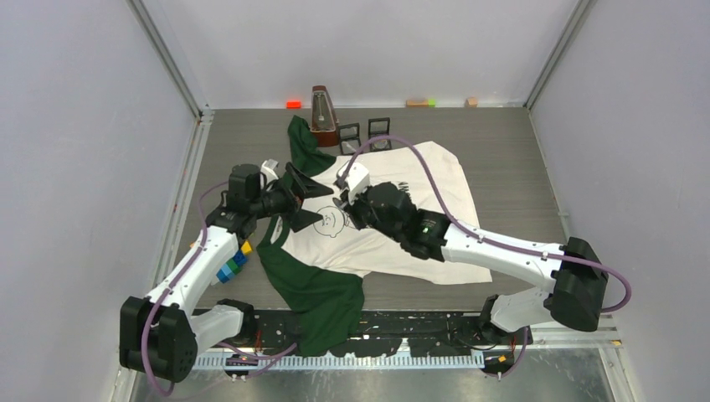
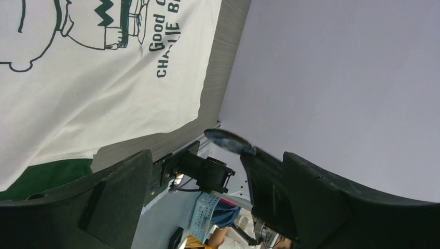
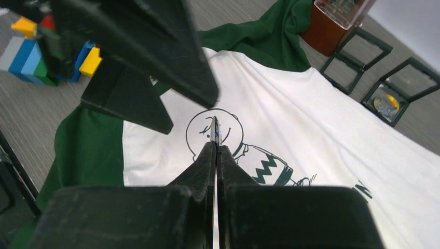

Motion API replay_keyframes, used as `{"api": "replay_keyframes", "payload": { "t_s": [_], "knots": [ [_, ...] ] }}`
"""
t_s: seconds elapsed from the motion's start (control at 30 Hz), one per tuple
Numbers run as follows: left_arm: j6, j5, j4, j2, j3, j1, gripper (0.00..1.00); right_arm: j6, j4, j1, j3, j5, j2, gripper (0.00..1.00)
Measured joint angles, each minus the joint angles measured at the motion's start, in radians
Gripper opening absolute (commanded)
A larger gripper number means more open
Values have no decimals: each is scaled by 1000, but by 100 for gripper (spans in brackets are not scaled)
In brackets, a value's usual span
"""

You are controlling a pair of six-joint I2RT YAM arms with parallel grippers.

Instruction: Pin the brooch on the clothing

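Both arms meet above the cartoon face on the T-shirt (image 1: 419, 176), which lies spread on the worktop (image 1: 519, 151). The right fingers (image 3: 215, 155) are pressed together on the brooch (image 3: 215, 132), gripping it edge-on by a thin margin. The left fingers (image 1: 311, 194) gape wide just beside it, holding nothing. A nudge or an off-centre closing from the left could twist the brooch loose and drop it.

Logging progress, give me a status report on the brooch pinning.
Left gripper open, crowding the brooch. Right gripper shut on brooch, above T-shirt cartoon face. Not pinned yet.
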Motion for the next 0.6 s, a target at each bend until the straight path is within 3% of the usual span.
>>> {"api": "replay_keyframes", "payload": {
  "t_s": [0.17, 0.23, 0.33, 0.6],
  "knots": [
    [-27, -3, 0, 3, -2, -5, 96, -120, 1, 92, -2, 71, -1, 1],
    [-37, -3, 0, 14, -4, -6, 87, -162, 1, 116, -2, 92, -2, 1],
    [-43, -3, 0, 32, -4, -11, 65, -206, 1, 140, -2, 120, -2, 1],
    [-39, 6, 3, 38, -4, -19, 47, -293, 0, 177, 0, 172, 13, 1]
  ]
}}
